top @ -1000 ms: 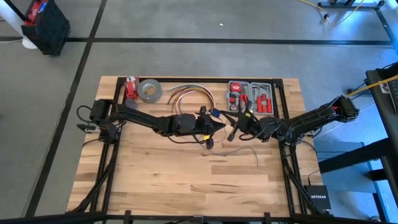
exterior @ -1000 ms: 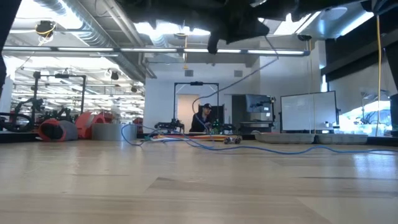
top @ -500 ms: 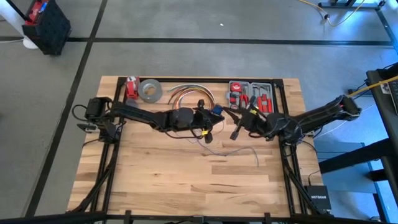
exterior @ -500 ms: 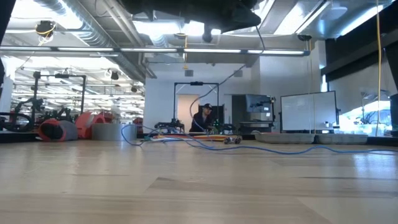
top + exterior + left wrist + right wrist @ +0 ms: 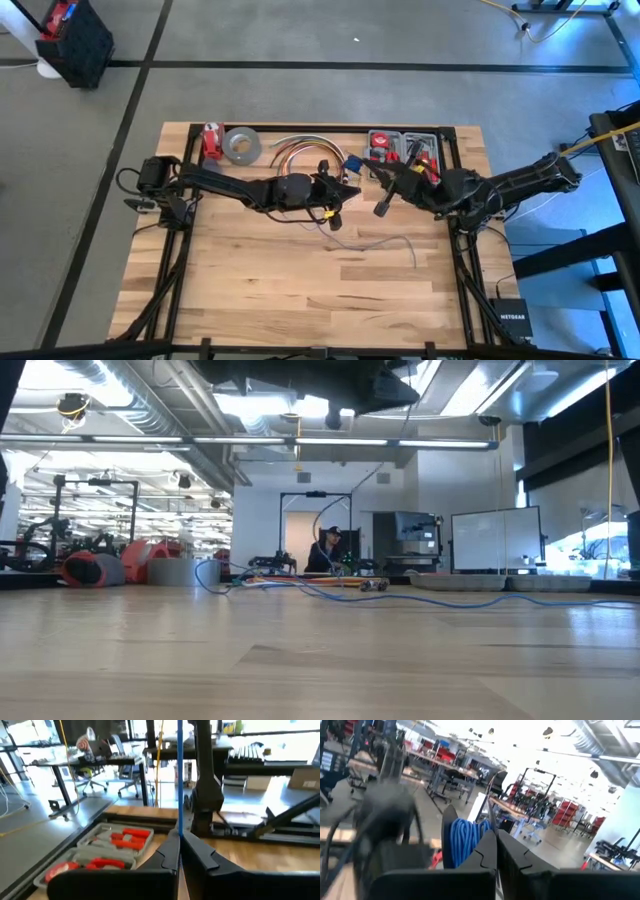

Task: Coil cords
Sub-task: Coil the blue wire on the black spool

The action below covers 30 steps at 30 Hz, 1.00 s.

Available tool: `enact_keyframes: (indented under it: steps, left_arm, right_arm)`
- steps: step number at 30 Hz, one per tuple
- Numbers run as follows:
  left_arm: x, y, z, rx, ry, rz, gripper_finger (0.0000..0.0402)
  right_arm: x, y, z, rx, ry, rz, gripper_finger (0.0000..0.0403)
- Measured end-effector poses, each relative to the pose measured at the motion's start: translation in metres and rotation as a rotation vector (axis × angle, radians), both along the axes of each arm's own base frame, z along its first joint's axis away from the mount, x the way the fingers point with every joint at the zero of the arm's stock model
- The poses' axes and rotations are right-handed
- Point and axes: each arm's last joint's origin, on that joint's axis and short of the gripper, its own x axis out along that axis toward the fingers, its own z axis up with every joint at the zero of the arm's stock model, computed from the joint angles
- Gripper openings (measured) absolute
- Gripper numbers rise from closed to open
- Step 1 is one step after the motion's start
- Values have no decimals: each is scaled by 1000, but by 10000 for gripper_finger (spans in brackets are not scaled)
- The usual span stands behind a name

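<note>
Swung up toward the tool case (image 5: 402, 152) since a second ago, right end effector (image 5: 382, 205), clenched on the spool of blue cord; left end effector (image 5: 352, 189) hardly moved, clenched on the cords (image 5: 395, 241) trailing across mid-surface (image 5: 260, 290), risking snagging or slipping wire.

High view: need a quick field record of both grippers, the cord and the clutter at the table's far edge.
left gripper: shut on the cord, mid-table
right gripper: shut on the spool of blue cord, raised near the tool case
cord: loose tail lying on the table, not coiled
tool case: open, far edge
tape roll: far edge, left of the cable bundle
</note>
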Motion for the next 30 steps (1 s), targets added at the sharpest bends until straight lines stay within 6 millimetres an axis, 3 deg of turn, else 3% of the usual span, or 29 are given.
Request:
enact_keyframes:
  steps: [6, 13, 19, 25, 30]
  left_arm:
    - [-1, 1, -7, 5, 59, 1, 4]
    - [-14, 14, -1, 102, 185, 147, 5]
    - [-50, 29, 37, 135, 265, 232, 5]
    - [-103, 25, 90, 54, 227, 222, 5]
    - [-116, 13, 106, -64, 163, 83, 5]
  right_arm:
    - [-7, -2, 19, -3, -15, 12, 1]
    - [-10, 13, 11, 7, 90, 92, 1]
    - [-14, 30, -5, 16, 241, 158, 1]
    - [-6, 34, -33, -1, 437, 40, 1]
    - [14, 27, -54, -41, 534, -113, 1]
